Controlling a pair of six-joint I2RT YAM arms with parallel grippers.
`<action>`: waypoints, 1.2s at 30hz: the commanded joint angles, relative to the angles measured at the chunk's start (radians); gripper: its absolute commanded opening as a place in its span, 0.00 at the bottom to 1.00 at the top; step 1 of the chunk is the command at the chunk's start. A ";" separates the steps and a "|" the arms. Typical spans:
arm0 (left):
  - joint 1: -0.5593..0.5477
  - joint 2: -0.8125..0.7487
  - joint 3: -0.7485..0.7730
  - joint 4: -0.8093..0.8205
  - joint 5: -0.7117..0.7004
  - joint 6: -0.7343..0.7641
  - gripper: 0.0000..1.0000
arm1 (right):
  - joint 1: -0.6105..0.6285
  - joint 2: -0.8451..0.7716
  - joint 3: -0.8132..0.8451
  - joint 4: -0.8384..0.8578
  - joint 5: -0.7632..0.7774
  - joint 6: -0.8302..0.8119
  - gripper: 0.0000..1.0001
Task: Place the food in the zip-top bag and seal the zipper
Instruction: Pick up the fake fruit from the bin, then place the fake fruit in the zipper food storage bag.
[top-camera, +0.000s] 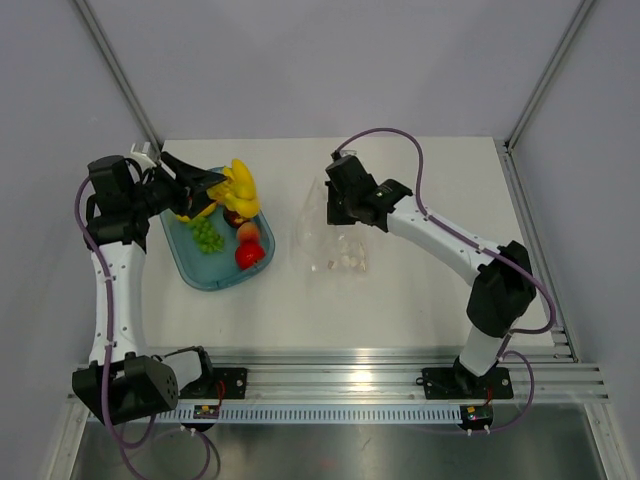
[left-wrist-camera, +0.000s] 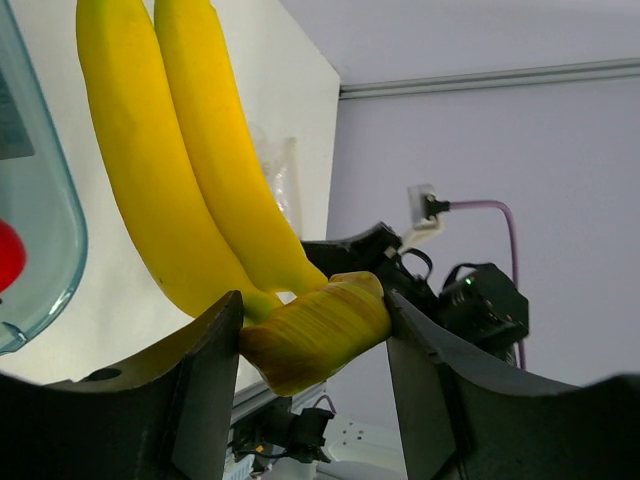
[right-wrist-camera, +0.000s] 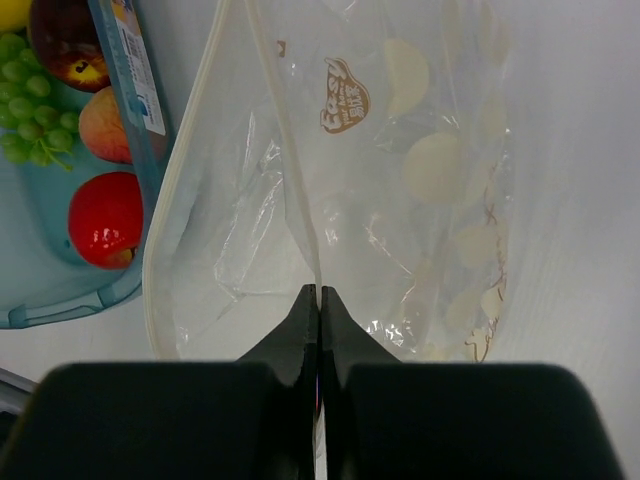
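My left gripper (left-wrist-camera: 312, 335) is shut on the stem of the yellow banana bunch (left-wrist-camera: 190, 150) and holds it above the teal tray (top-camera: 190, 262), as the top view shows (top-camera: 240, 187). Green grapes (top-camera: 206, 236), a peach (top-camera: 248, 234), a red apple (top-camera: 249, 254) and a dark plum (top-camera: 235, 216) lie in the tray. My right gripper (right-wrist-camera: 319, 292) is shut on the upper mouth edge of the clear zip-top bag (right-wrist-camera: 330, 180), holding the mouth open toward the tray. The bag lies at mid-table (top-camera: 335, 240). The zipper strip (right-wrist-camera: 285, 130) runs along the pinched edge.
The tray's rim (right-wrist-camera: 135, 120) lies close to the left of the bag's mouth. White table edges and metal frame posts (top-camera: 115, 70) bound the space. A rail (top-camera: 350, 375) runs along the near edge.
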 joint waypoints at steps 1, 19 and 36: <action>0.000 -0.037 0.047 0.075 0.109 -0.059 0.00 | 0.009 0.045 0.094 0.072 -0.049 -0.012 0.00; -0.084 -0.079 0.024 0.158 0.390 0.159 0.00 | 0.007 0.159 0.273 -0.015 -0.006 -0.227 0.00; -0.205 -0.060 -0.195 0.498 0.371 -0.087 0.00 | -0.010 0.142 0.272 0.077 -0.071 -0.238 0.00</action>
